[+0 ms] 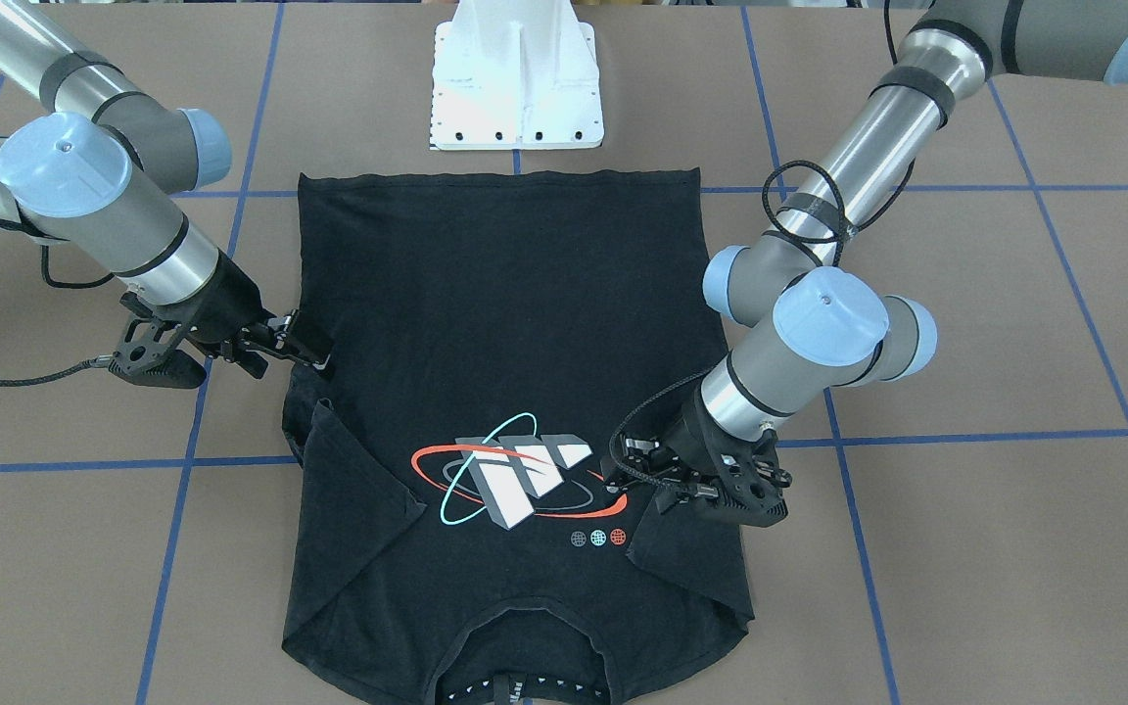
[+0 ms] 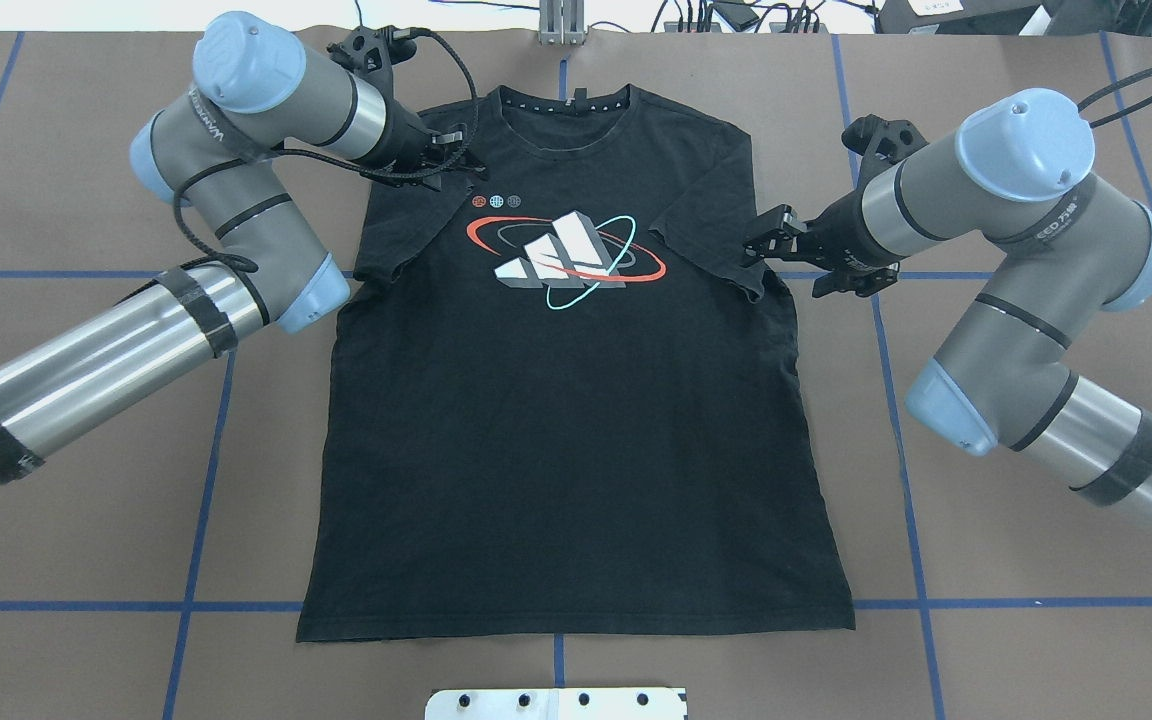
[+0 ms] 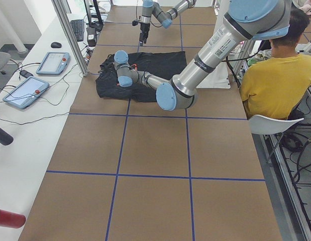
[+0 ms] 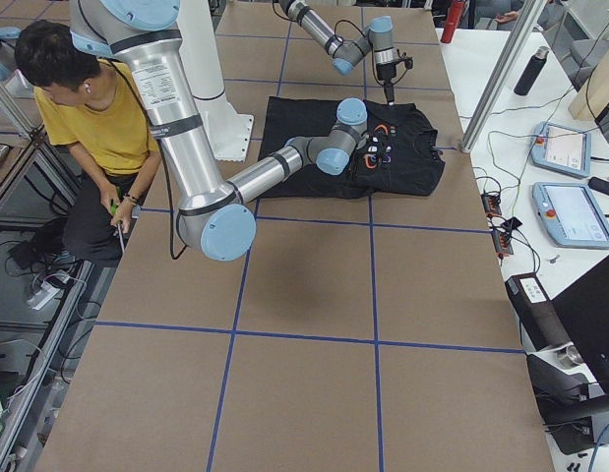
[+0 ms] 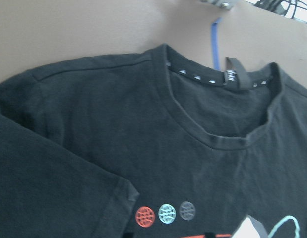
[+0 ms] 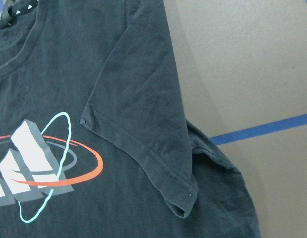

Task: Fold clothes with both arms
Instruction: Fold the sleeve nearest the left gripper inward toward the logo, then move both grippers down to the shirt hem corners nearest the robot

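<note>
Brown table (image 2: 86, 660) crossed by blue tape lines (image 2: 86, 605).

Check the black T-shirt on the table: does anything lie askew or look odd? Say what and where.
No damage shows. The T-shirt lies flat, logo up, both sleeves turned in over the chest. Only the sleeve on the robot's right looks untidy: cloth bunches under its lower corner at the side seam.

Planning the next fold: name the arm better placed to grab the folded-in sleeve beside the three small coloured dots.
Left. The left gripper is over the shirt right by those dots and that sleeve; its wrist camera looks straight at them. The right gripper is at the opposite sleeve, across the logo.
</note>
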You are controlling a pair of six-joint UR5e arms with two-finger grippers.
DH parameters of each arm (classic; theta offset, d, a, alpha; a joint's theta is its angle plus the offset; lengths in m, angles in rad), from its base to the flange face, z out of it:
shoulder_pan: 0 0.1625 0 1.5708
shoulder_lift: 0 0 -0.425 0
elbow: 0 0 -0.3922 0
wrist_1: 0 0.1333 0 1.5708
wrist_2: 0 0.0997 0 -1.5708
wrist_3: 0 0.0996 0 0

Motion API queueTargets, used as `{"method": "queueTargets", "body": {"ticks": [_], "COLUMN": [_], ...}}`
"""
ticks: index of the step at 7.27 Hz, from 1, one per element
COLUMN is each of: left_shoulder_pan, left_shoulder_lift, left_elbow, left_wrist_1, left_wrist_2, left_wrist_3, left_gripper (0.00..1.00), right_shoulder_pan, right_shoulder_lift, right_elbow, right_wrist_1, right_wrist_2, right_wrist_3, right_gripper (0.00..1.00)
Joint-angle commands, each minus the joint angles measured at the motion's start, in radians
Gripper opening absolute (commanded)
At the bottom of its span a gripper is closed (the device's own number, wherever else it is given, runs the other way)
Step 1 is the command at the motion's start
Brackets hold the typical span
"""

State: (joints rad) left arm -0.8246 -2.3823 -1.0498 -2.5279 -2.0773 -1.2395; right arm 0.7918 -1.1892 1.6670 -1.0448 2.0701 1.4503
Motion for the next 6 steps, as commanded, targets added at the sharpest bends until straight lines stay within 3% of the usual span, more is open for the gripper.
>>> {"method": "queueTargets", "body": {"ticks": [1, 3, 4, 6], "left_shoulder_pan": [0.002, 0.002, 0.002, 0.005], "left_shoulder_lift": [0.084, 0.168, 0.208, 0.316], "left_elbow": [-0.138, -0.229, -0.277, -0.373], "left_wrist_1": [0.000, -0.002, -0.002, -0.002], "left_wrist_2": [-0.030, -0.050, -0.050, -0.053], "left_wrist_3": [-0.053, -0.067, -0.070, -0.072], "left_gripper": [0.77, 0.77, 0.77, 0.79], "right_shoulder_pan": [-0.142, -0.331, -0.493, -0.670], "right_shoulder_lift": [-0.021, -0.108, -0.180, -0.257], "right_elbow": [0.083, 0.366, 0.469, 0.491], "right_wrist_1": [-0.029, -0.361, -0.412, -0.419], "right_wrist_2": [-0.187, -0.293, -0.476, -0.669], "right_wrist_3": [0.235, 0.341, 0.452, 0.586], "right_gripper": [1.00, 1.00, 1.00, 0.99]}}
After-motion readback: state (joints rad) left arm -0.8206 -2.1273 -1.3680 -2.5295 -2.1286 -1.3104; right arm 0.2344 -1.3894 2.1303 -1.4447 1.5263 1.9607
